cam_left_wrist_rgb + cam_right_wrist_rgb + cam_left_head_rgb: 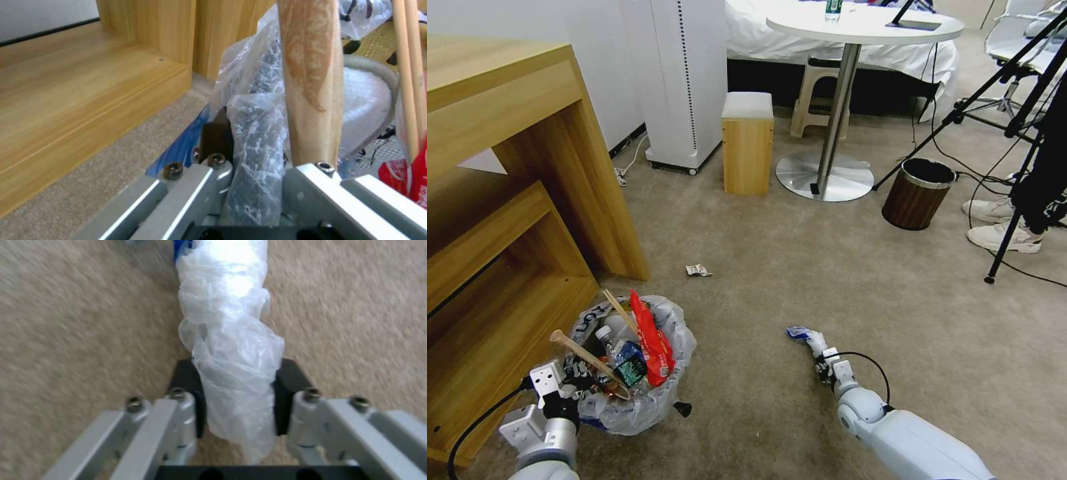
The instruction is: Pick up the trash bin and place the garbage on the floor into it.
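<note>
The trash bin (640,400), lined with a crinkled white bag, stands on the floor (800,267) at the lower left beside the wooden shelf. It holds a red wrapper (650,340), a small bottle (620,353) and wooden sticks (584,353). My left gripper (572,385) is shut on the bin's bag-covered rim (256,150), next to a thick wooden stick (311,83). My right gripper (822,360) is low over the carpet, closing on a crumpled white-blue packet (231,340) that sticks out ahead of it (804,335). One small scrap of garbage (698,270) lies farther out.
A wooden desk with a low shelf (507,200) fills the left side. Ahead stand a wooden box stool (748,143), a round table's pedestal (827,177), a dark brown bin (917,193), tripod legs (1014,227) and a person's shoes (1004,237).
</note>
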Tool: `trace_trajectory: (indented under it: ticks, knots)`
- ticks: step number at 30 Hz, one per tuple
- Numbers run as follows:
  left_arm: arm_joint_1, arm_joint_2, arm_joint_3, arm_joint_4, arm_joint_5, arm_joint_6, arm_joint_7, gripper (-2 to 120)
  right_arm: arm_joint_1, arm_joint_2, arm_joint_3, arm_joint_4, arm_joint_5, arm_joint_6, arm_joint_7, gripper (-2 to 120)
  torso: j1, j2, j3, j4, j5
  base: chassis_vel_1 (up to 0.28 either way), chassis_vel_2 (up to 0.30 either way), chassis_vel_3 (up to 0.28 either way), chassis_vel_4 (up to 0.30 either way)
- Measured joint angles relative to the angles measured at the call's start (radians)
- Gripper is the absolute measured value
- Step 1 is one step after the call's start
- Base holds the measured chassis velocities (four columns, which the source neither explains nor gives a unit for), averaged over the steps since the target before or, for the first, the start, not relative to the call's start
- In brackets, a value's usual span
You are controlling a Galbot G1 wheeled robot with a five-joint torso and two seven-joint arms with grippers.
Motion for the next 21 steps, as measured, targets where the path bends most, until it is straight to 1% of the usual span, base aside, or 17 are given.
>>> trace_trajectory:
  ticks: [1, 2, 3, 4, 6, 7, 10, 11, 12, 14, 15, 17, 18, 19, 20, 21]
  knots:
    - [-0.002, 0.002, -0.002, 0.003, -0.001, 0.0, 0.0, 1, 0.0, -0.002, 0.001, 0.004, 0.003, 0.029, -0.019, 19, 0.0, 0.0, 0.0, 0.0, 0.0001, 0.0, 0.0, 0.0, 0.0]
    - [-0.006, 0.004, -0.003, 0.008, -0.002, 0.0, -0.001, 1, -0.006, -0.009, 0.008, 0.026, 0.018, 0.073, -0.047, 14, 0.0, 0.0, 0.0, 0.0, 0.0, 0.0, 0.0, 0.0, 0.0]
    - [-0.009, 0.007, -0.004, 0.012, -0.003, 0.0, -0.002, 1, -0.013, -0.016, 0.016, 0.05, 0.03, 0.107, -0.064, 10, 0.0, 0.0, 0.0, 0.0, 0.0001, 0.0, 0.0, 0.0, 0.0]
    - [-0.009, 0.007, -0.004, 0.012, -0.003, 0.0, -0.002, 1, -0.013, -0.016, 0.016, 0.05, 0.03, 0.107, -0.064, 10, 0.0, 0.0, 0.0, 0.0, 0.0001, 0.0, 0.0, 0.0, 0.0]
    - [-0.017, 0.012, -0.006, 0.025, -0.005, 0.002, -0.004, 1, -0.041, -0.046, 0.045, 0.147, 0.069, 0.179, -0.109, 1, 0.0, 0.0, 0.0, -0.0001, -0.0003, 0.0, 0.0, 0.0, 0.0]
    - [-0.017, 0.012, -0.006, 0.025, -0.005, 0.002, -0.004, 1, -0.041, -0.046, 0.045, 0.147, 0.069, 0.179, -0.109, 1, 0.0, 0.0, 0.0, -0.0001, -0.0003, 0.0, 0.0, 0.0, 0.0]
    - [-0.025, 0.017, -0.006, 0.039, -0.008, 0.006, -0.006, 1, -0.065, -0.09, 0.083, 0.285, 0.088, 0.283, -0.186, 0, 0.0, 0.0, 0.0, -0.0001, -0.0002, 0.0, 0.0, 0.0, 0.0]
    - [-0.025, 0.017, -0.006, 0.039, -0.008, 0.006, -0.006, 1, -0.065, -0.09, 0.083, 0.285, 0.088, 0.283, -0.186, 0, 0.0, 0.0, 0.0, -0.0001, -0.0002, 0.0, 0.0, 0.0, 0.0]
    - [-0.025, 0.018, -0.005, 0.041, -0.008, 0.006, -0.006, 1, -0.066, -0.101, 0.087, 0.319, 0.092, 0.304, -0.203, 0, 0.0, 0.0, 0.0, -0.0001, -0.0002, 0.0, 0.0, 0.0, 0.0]
    - [-0.026, 0.018, -0.001, 0.044, -0.004, 0.007, -0.006, 1, -0.055, -0.14, 0.085, 0.441, 0.103, 0.347, -0.262, 0, 0.0, 0.0, 0.0, -0.0004, -0.0001, 0.0, 0.0, 0.0, 0.0]
    - [-0.026, 0.018, -0.001, 0.044, -0.004, 0.007, -0.006, 1, -0.055, -0.14, 0.085, 0.441, 0.103, 0.347, -0.262, 0, 0.0, 0.0, 0.0, -0.0004, -0.0001, 0.0, 0.0, 0.0, 0.0]
    - [-0.026, 0.016, 0.001, 0.042, -0.001, 0.008, -0.006, 1, -0.013, -0.167, 0.054, 0.551, 0.113, 0.362, -0.291, 0, 0.0, 0.0, 0.0, -0.0001, -0.0002, 0.0, 0.0, 0.0, 0.0]
    - [-0.025, 0.015, 0.003, 0.039, 0.0, 0.01, -0.006, 1, 0.027, -0.183, 0.019, 0.622, 0.132, 0.36, -0.296, 0, 0.0, 0.0, 0.0, 0.0, -0.0002, 0.0, 0.0, 0.0, 0.0]
    - [-0.025, 0.015, 0.003, 0.039, 0.0, 0.01, -0.006, 1, 0.027, -0.183, 0.019, 0.622, 0.132, 0.36, -0.296, 0, 0.0, 0.0, 0.0, 0.0, -0.0002, 0.0, 0.0, 0.0, 0.0]
    - [-0.025, 0.013, 0.004, 0.036, 0.003, 0.011, -0.006, 1, 0.069, -0.192, -0.014, 0.676, 0.147, 0.352, -0.3, 0, 0.0, 0.0, 0.0, 0.0002, -0.0001, 0.0, 0.0, 0.0, 0.0]
    - [-0.024, 0.012, 0.004, 0.033, 0.004, 0.012, -0.006, 1, 0.093, -0.195, -0.034, 0.704, 0.155, 0.345, -0.3, 0, 0.0, 0.0, 0.0, 0.0002, -0.0003, 0.0, 0.0, 0.0, 0.0]
